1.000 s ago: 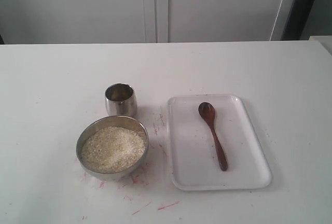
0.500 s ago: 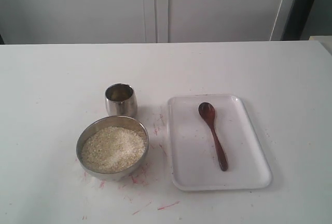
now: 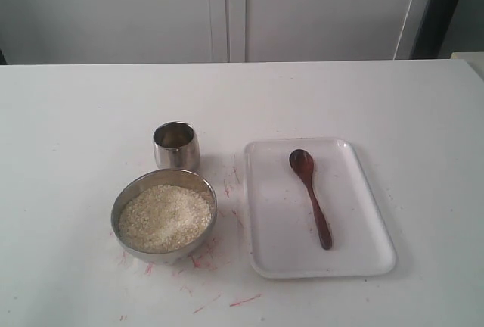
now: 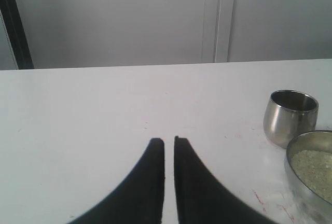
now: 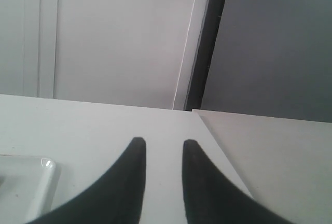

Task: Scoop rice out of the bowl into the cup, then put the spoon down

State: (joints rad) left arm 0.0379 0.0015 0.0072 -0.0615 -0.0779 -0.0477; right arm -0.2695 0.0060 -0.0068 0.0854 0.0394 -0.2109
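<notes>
White table [image 3: 76, 115]: bowl [image 3: 115, 225] of rice [image 3: 165, 216], cup [image 3: 176, 146] just behind it, spoon [image 3: 311, 196] on tray [image 3: 272, 255] beside it; left gripper [image 4: 169, 141] jaws nearly together, right gripper [image 5: 162, 142] jaws slightly spread.

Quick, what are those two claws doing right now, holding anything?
Left gripper: closed to a thin slit, holding nothing.
Right gripper: slightly open, holding nothing.

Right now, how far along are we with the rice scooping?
Nothing looks done yet: the spoon lies untouched on the white tray, the rice fills the bowl, and the cup shows no rice. Nothing is in hand; the left claw and right claw are both empty. Left to do: pick up the spoon, scoop, pour, set it down.
</notes>
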